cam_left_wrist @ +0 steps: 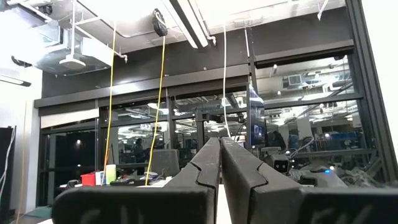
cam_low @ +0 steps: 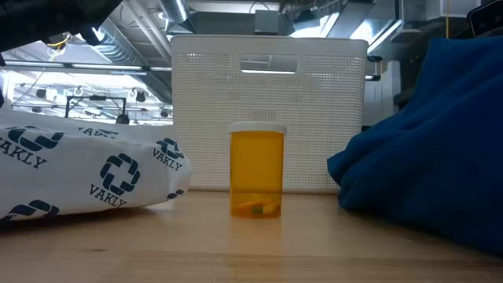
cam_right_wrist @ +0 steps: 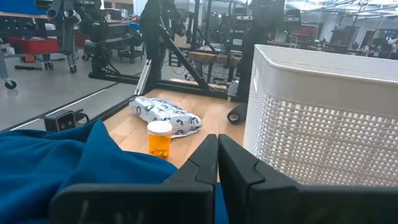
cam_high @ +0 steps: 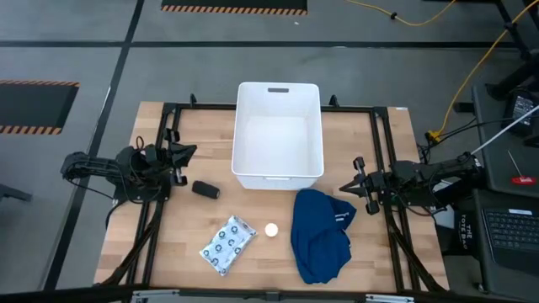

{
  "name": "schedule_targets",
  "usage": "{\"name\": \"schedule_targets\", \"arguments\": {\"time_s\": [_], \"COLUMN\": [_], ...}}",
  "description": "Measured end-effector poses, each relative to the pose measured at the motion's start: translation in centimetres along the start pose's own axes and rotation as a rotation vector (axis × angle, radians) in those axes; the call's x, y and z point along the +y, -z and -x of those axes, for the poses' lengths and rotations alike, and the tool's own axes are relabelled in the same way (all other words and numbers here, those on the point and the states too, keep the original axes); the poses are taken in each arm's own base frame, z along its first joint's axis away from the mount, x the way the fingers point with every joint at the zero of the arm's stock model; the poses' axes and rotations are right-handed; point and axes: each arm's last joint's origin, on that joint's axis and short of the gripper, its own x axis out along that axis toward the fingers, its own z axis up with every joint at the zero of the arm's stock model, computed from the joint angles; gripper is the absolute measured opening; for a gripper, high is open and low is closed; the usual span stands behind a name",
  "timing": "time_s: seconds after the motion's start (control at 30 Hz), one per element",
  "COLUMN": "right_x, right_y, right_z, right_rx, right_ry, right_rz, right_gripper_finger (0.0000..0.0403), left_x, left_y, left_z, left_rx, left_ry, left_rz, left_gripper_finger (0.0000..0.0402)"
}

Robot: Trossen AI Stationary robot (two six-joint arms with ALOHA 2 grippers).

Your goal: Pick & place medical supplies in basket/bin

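Note:
The white tub (cam_high: 278,135) stands at the table's far middle. The small black block (cam_high: 205,190) lies near the tub's near left corner. The white packet with blue rings (cam_high: 227,245) lies flat toward the near edge, and the amber white-capped bottle (cam_high: 271,229) stands upright just right of it. The dark blue garment (cam_high: 320,234) lies crumpled on the table to the bottle's right. My left gripper (cam_high: 192,151) hovers shut at the left edge, beyond the block. My right gripper (cam_high: 344,187) is shut and level, just right of the garment's far end. Neither touches anything.
Black frame rails (cam_high: 379,151) run along the table's left, right and far sides. Bare wood lies between the tub and the supplies. In the low view the bottle (cam_low: 257,173) stands between the packet (cam_low: 86,173) and the garment (cam_low: 432,149), with the tub (cam_low: 267,110) behind.

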Motion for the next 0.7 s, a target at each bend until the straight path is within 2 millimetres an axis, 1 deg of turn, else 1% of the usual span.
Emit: {"name": "schedule_targets", "arguments": {"time_s": [0.7], "right_x": [0.00], "right_y": [0.00], "right_z": [0.00], "right_rx": [0.000], "right_ry": [0.000], "right_rz": [0.000], "right_gripper_finger": [0.0016], "left_x": [0.00], "left_y": [0.00], "left_z": [0.00], "left_rx": [0.000], "left_ry": [0.000], "left_rz": [0.000], "left_gripper_finger": [0.0013]}}
